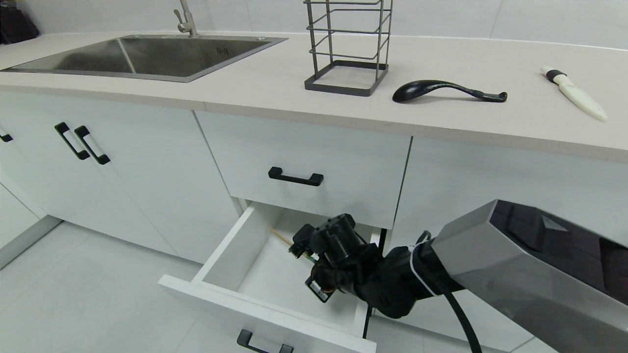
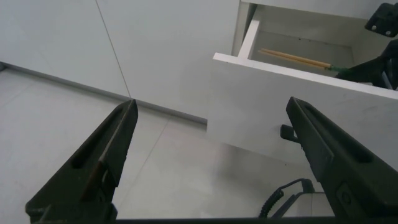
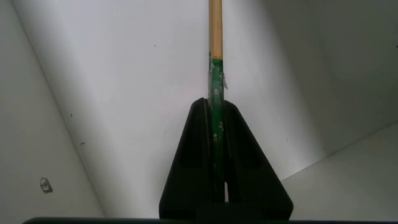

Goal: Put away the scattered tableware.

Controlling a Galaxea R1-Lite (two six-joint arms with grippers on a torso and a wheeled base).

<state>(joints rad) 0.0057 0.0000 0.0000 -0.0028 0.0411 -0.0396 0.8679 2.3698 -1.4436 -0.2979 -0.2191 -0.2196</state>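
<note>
R tool (image 3: pixel 216 111) clamps slim wooden chopsticks (image 3: pixel 215 37), green end, in white drawer (image 1: pixel 226 245).

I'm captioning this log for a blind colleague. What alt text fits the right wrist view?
The right gripper is shut on chopsticks, green at the held end and bare wood beyond. They point out over the white inside of the open drawer.

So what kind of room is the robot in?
Most likely a kitchen. A steel sink with a tap is set into the countertop, a black ladle and a white knife lie on it, and chopsticks reach into the open drawer below.
</note>
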